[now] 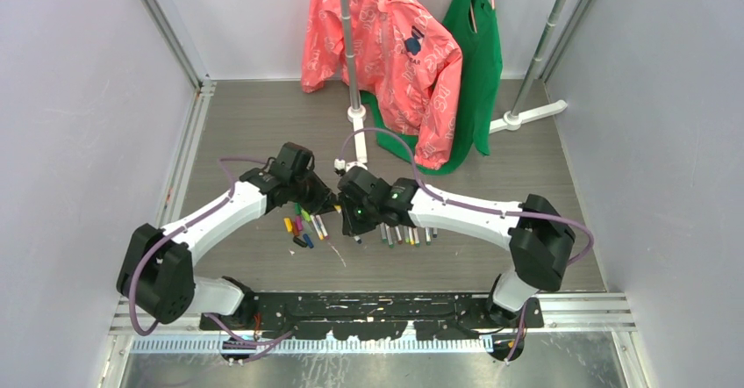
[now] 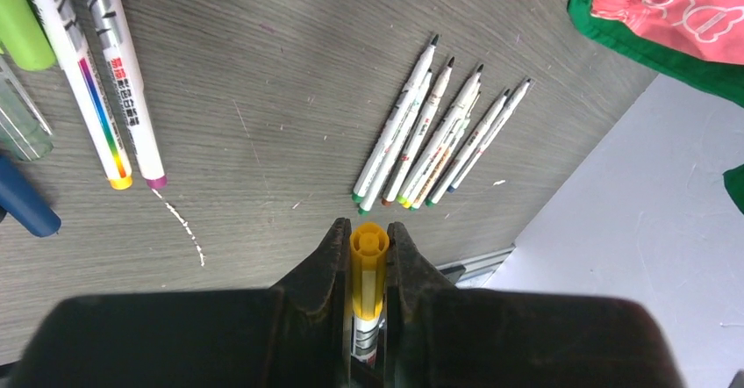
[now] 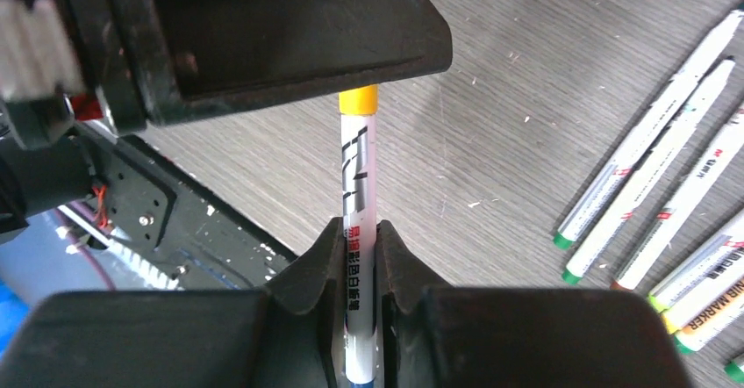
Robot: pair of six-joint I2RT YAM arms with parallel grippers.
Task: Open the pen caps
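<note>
Both grippers hold one pen just above the table. My left gripper [image 2: 369,239] is shut on its yellow cap [image 2: 368,265], which still sits on the barrel. My right gripper [image 3: 358,230] is shut on the whitish barrel [image 3: 357,177]; the yellow cap [image 3: 358,100] shows where it enters the left gripper's fingers [image 3: 263,28]. In the top view the left gripper [image 1: 326,199] and right gripper [image 1: 344,204] meet nose to nose. Several uncapped pens [image 2: 439,138] lie in a row [image 1: 405,234]. Loose caps [image 1: 298,230] and two capped pens [image 2: 105,81] lie below the left gripper.
A pink jacket [image 1: 395,54] and a green garment [image 1: 478,63] hang from a stand [image 1: 351,46] at the back. The black arm base plate [image 1: 377,309] runs along the near edge. Grey walls close both sides.
</note>
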